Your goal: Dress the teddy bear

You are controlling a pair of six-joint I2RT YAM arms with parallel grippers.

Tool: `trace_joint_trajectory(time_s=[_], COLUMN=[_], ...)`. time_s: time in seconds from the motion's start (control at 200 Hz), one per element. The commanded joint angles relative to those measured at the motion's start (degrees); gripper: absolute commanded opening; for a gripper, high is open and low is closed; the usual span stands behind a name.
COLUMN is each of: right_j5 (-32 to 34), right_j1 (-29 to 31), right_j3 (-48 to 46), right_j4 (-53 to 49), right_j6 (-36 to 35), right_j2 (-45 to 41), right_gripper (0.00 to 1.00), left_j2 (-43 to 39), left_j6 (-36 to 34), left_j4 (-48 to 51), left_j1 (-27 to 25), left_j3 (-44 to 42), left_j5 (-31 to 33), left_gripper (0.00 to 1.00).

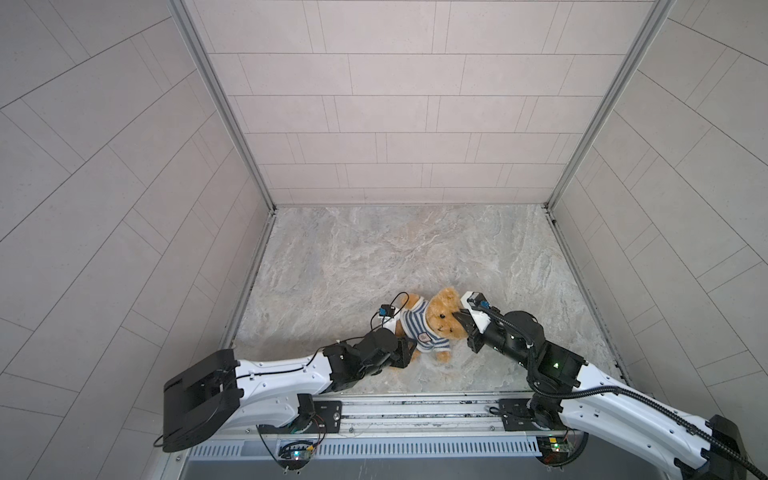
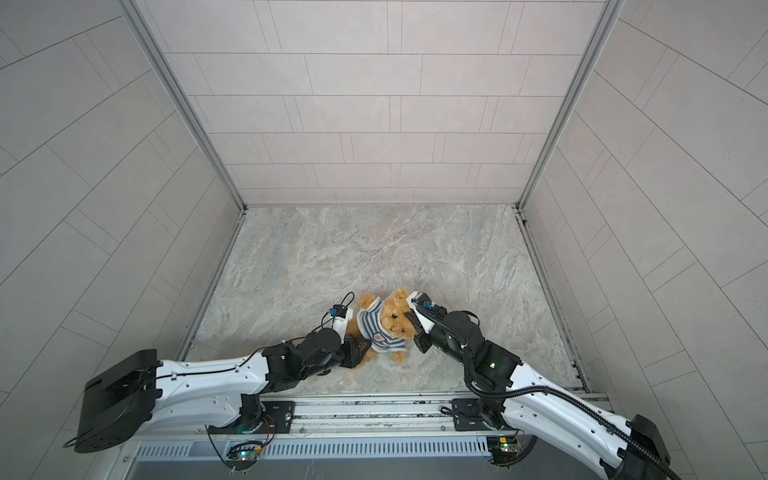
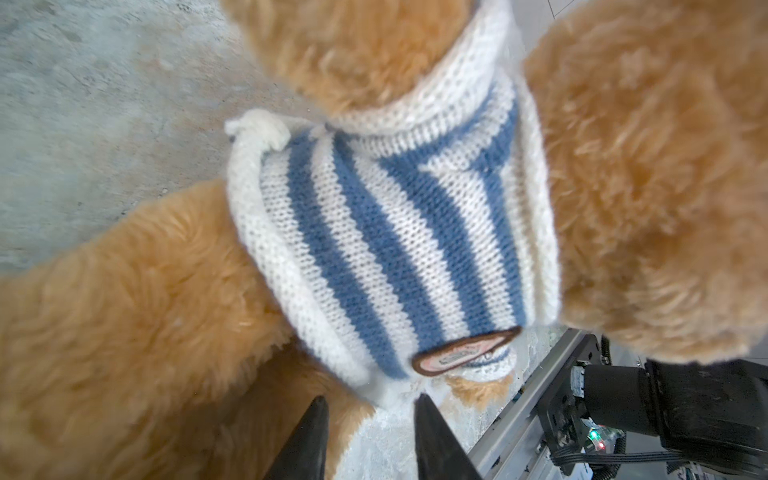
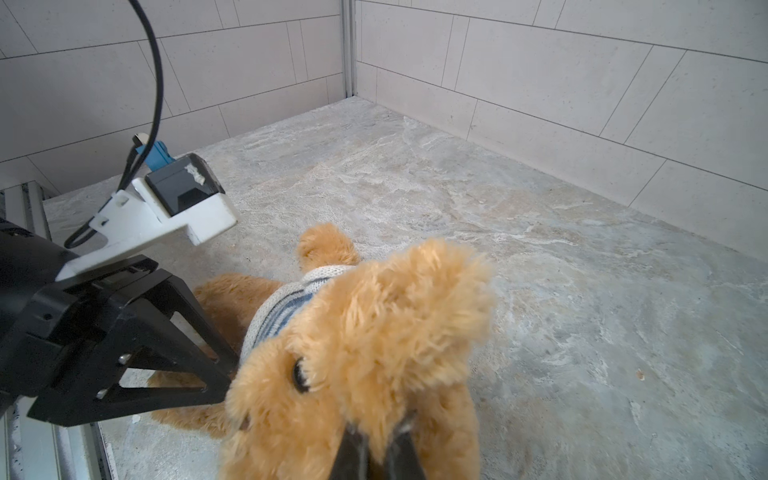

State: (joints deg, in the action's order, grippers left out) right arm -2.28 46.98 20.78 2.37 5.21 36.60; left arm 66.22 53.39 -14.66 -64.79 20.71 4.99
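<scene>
Teddy bear (image 1: 441, 318) lies on the floor (image 1: 374, 257) btwn the two grippers, close to both. Its striped sweater (image 1: 417, 325) is already over the head and round the chest. One paw pokes out of a sleeve on the far side of the L gripper (image 3: 370, 399). Can't make out the other sleeve.

R gripper (image 4: 376, 432) is clamped tight on a tuft of fur on the bear's head. So the head end sits right at its tips, w/ the body running away from it.

L gripper's fingers (image 3: 311, 440) stand apart by a narrow gap w/ nothing in it. The sweater hem and its badge (image 3: 461, 355) sit just ahead of the tips. A furry leg lies just to one side; touching or not, can't tell.

Key relation: the bear's long axis runs approx gripper to gripper, head at R, legs at L. That makes L the nearer arm to the hem.

W/ R anchoring the head, next move is prob L closing on the hem and drawing it along that axis toward itself, away from R. Risks: the knit stretches, so L may nip fur along w/ the hem. A hard tug could also slide the head out of R's small pinch.
</scene>
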Motion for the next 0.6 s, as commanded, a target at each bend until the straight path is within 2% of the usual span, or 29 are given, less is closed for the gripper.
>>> trace_joint_trajectory(time_s=[0.0,0.28,0.426,0.516,0.591], right_j5=[0.9,0.9,0.9,0.7,0.7], right_j1=[0.3,0.3,0.3,0.3,0.3], right_j3=[1.0,0.7,0.5,0.6,1.2], right_j4=[2.7,3.7,3.9,3.8,3.0], right_j6=[0.6,0.9,1.0,1.0,0.8], right_j2=[-1.0,-0.6,-1.1,-1.2,-1.3], right_gripper=[0.0,0.0,0.0,0.0,0.0], left_j2=[0.7,5.1,5.7,5.5,5.4], left_j6=[1.2,1.5,1.9,2.2,2.5], left_j4=[-2.7,-5.8,-4.6,-1.6,-0.9], left_j1=[-0.3,-0.2,-0.2,-0.2,-0.1], left_j3=[-0.4,1.4,1.8,2.2,1.9], left_j5=[1.9,1.2,2.0,3.4,3.9], left_gripper=[0.36,0.33,0.23,0.13,0.07])
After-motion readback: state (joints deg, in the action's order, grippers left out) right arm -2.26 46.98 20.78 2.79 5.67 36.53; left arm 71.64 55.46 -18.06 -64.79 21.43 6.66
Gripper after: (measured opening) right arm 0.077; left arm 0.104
